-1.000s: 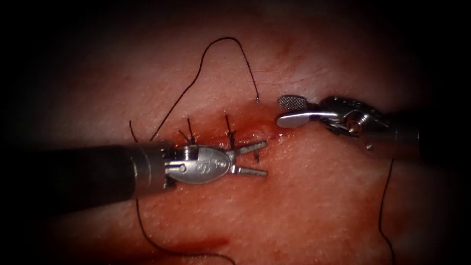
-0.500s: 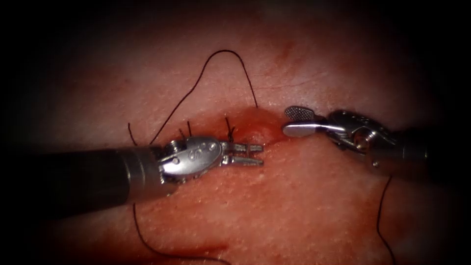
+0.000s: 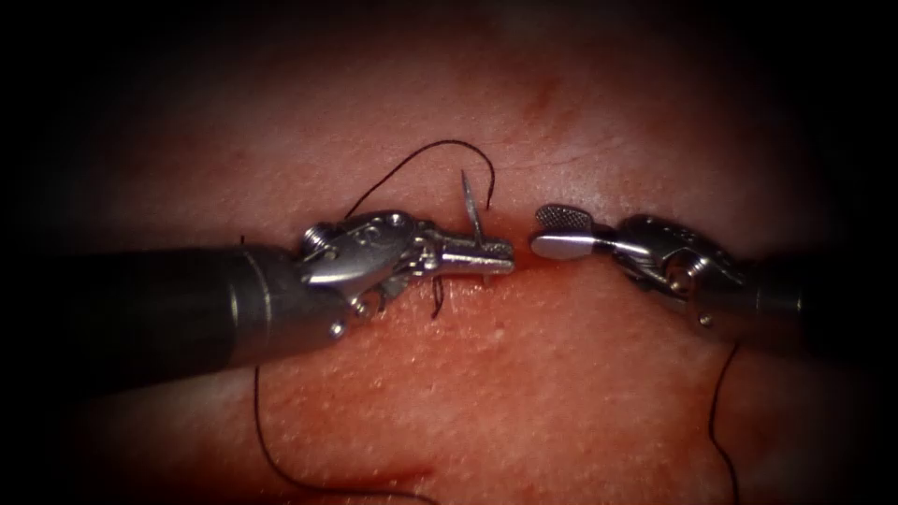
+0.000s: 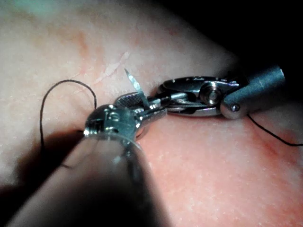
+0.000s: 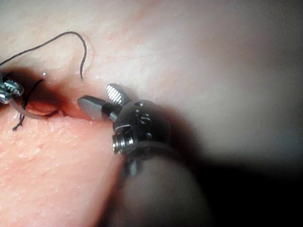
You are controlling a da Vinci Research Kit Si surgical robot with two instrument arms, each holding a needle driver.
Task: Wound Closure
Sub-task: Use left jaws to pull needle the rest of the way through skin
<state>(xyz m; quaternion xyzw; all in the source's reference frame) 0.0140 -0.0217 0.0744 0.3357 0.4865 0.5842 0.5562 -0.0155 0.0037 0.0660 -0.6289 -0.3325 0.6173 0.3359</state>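
Left tool (image 3: 486, 257): jaws clamped on the needle (image 3: 470, 208), grip near its tip end. Lies across the cut (image 3: 524, 245), tips pointing right, shaft entering from the left. Also seen in the left wrist view (image 4: 151, 111), jaws closed around the needle (image 4: 135, 85).

Needle: tip section standing up out of the jaws, pointed end raised and free above the tissue (image 3: 561, 374). A short piece of the shaft showing just below the jaws. Remaining curve seen in the right wrist view (image 5: 33, 113), running down into the cut; rear end hidden there.

Right tool (image 3: 554, 231): jaws parted, holding nothing. Tips just right of the left tool's tips, close to but apart from them, at the right end of the cut. Upper jaw raised with its ridged face showing, lower jaw level. Same state in the right wrist view (image 5: 102, 99).

Thread (image 3: 421, 159): arcs above the cut from beside the left tool, up and over, ending by the needle's tip section. A further strand runs down from under the left shaft toward the lower edge. Another strand hangs below the right tool's wrist. Short cut ends (image 3: 436, 299) stand at the stitches under the left tool.

Red fluid (image 3: 393, 468): a streak on the tissue below the cut.
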